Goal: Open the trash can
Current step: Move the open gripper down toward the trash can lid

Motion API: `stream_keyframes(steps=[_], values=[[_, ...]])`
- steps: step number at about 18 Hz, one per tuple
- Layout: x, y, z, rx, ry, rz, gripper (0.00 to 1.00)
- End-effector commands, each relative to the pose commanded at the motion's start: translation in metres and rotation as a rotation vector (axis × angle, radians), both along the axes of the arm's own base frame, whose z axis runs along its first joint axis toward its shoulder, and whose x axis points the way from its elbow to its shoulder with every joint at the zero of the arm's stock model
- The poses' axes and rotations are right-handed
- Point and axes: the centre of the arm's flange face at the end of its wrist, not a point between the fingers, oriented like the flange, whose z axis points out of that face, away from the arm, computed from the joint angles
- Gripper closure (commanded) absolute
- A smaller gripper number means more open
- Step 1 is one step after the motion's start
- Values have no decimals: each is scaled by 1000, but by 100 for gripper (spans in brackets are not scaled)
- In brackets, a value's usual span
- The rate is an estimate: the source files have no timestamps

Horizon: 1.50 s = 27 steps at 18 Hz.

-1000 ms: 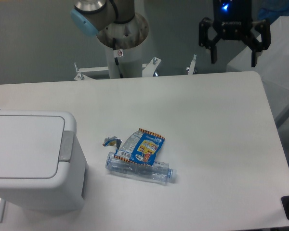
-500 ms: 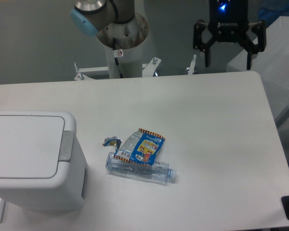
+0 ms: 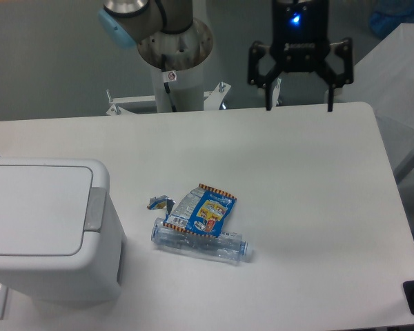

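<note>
The trash can [image 3: 45,234] is made of smooth white plastic with a soft sheen, and a matt grey push-bar [image 3: 94,208] is set along its lid edge. A crushed bottle [image 3: 200,242] of clear, glossy plastic lies against a shiny printed wrapper [image 3: 205,209]. The desk [image 3: 310,186] is finished in smooth matt white, and the end effector [image 3: 298,107] is cased in matt black.

We only see part of the trash can [image 3: 45,227]; the picture's left edge cuts it off.
</note>
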Motion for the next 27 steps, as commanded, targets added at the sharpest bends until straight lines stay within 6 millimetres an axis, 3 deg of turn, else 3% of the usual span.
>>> stream_keyframes(steps=[4, 11, 15, 19, 27], values=[[34, 49, -13, 51, -42, -6, 0], [76, 107, -47, 98, -192, 93, 0], [76, 115, -54, 196, -309, 327, 0], [91, 139, -76, 177, -364, 344, 0], [108, 155, -87, 185, -433, 414, 0]])
